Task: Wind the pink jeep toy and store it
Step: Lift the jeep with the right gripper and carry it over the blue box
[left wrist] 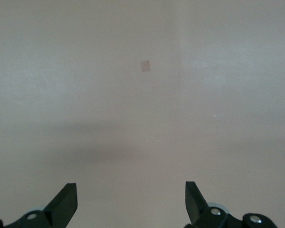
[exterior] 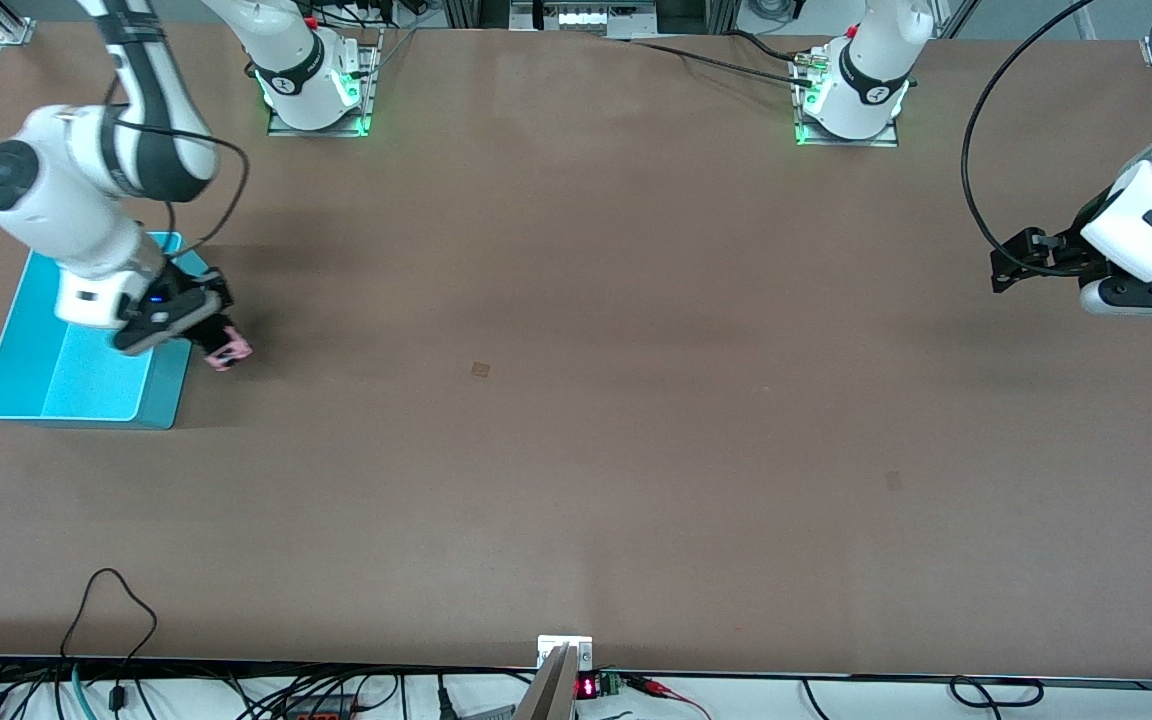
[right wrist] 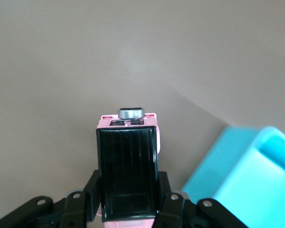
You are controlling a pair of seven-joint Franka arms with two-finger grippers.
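My right gripper [exterior: 218, 343] is shut on the pink jeep toy [exterior: 228, 350] and holds it in the air just beside the turquoise bin [exterior: 36, 390], over the table by the bin's wall. In the right wrist view the jeep [right wrist: 128, 171] shows its black roof panel and spare wheel between my fingers [right wrist: 92, 190], with a corner of the bin [right wrist: 247, 175] beside it. My left gripper [exterior: 1014, 262] is open and empty, up over the table at the left arm's end; its wrist view shows both fingertips [left wrist: 66, 202] wide apart over bare table.
The brown table [exterior: 576, 400] carries small taped marks [exterior: 480, 369]. Cables and a metal bracket [exterior: 564, 660] run along the edge nearest the front camera. The arm bases [exterior: 316, 85] stand along the table's farthest edge from that camera.
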